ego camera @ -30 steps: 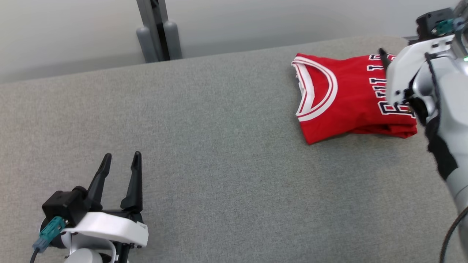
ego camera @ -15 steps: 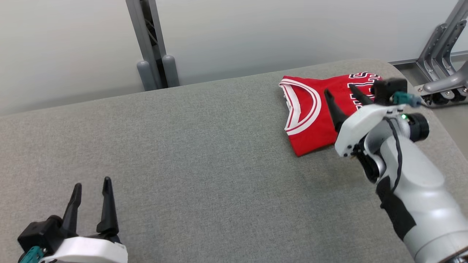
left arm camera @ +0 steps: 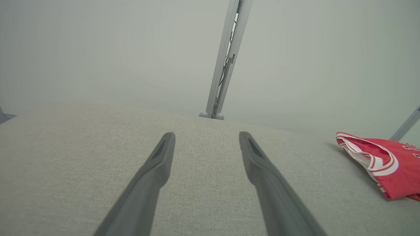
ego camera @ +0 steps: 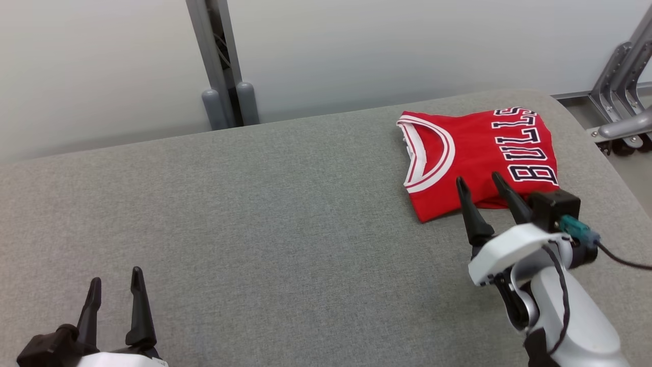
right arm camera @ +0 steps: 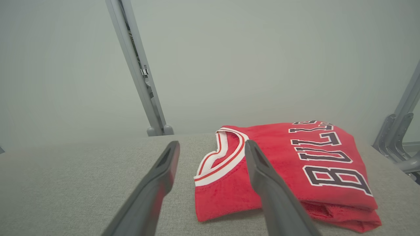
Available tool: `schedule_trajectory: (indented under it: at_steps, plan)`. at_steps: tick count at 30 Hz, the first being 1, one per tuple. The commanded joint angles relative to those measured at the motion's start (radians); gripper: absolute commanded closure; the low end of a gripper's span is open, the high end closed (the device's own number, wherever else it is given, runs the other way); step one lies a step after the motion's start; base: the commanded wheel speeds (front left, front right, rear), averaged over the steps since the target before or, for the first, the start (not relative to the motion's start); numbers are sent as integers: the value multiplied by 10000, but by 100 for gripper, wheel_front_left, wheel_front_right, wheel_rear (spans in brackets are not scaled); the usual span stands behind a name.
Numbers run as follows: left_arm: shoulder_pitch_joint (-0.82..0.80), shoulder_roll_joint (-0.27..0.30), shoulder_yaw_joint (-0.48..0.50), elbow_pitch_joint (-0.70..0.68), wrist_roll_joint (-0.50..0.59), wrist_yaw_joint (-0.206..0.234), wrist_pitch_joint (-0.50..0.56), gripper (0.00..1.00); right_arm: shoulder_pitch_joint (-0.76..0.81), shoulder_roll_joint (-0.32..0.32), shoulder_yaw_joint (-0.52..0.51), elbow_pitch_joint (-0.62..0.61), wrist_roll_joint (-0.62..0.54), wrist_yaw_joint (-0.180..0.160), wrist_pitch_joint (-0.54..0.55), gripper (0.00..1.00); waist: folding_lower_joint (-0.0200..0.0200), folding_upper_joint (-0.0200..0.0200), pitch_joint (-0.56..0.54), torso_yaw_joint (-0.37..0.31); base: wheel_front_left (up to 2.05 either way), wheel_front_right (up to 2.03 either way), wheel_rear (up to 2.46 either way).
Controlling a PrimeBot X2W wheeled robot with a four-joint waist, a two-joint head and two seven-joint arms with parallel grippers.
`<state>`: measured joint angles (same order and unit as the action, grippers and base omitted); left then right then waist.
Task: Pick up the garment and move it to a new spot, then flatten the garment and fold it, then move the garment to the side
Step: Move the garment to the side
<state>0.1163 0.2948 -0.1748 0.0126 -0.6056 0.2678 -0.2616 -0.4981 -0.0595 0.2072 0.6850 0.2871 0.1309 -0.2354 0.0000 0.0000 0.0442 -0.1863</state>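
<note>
The garment (ego camera: 476,158) is a red jersey with a white-trimmed collar and dark lettering, folded into a neat rectangle at the far right of the grey padded table (ego camera: 285,214). It also lies at the right edge of the left wrist view (left arm camera: 384,165) and ahead in the right wrist view (right arm camera: 282,167). My right gripper (ego camera: 479,183) is open, its tips just over the garment's near edge, holding nothing. My left gripper (ego camera: 114,285) stands open at the lower left over bare fabric, far from the garment.
A grey metal post (ego camera: 219,61) with two rounded feet stands behind the table's far edge. Metal frame legs (ego camera: 621,66) rise past the table's right end. A pale wall runs behind the table.
My right arm has drawn back from over the garment toward me and lowered, uncovering the lettering. The left gripper sits lower in view. The camera has shifted too.
</note>
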Motion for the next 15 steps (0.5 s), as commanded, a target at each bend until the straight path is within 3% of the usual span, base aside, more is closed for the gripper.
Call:
schedule_trajectory:
  at_steps: [1,9,15]
  plan:
    - [78,-17,31,28,92,-48,-40,0,318,10,-127,-310,-102,-3,88,0,0,0,-34,71,0,0,0]
    - [369,-143,-126,19,323,18,-41,0,2228,61,-635,-3098,124,-2,838,0,0,0,-148,388,0,0,0]
    - [408,-203,-268,-116,365,61,2,0,3102,57,-600,-4353,306,-3,1424,0,0,0,-229,571,0,0,0]
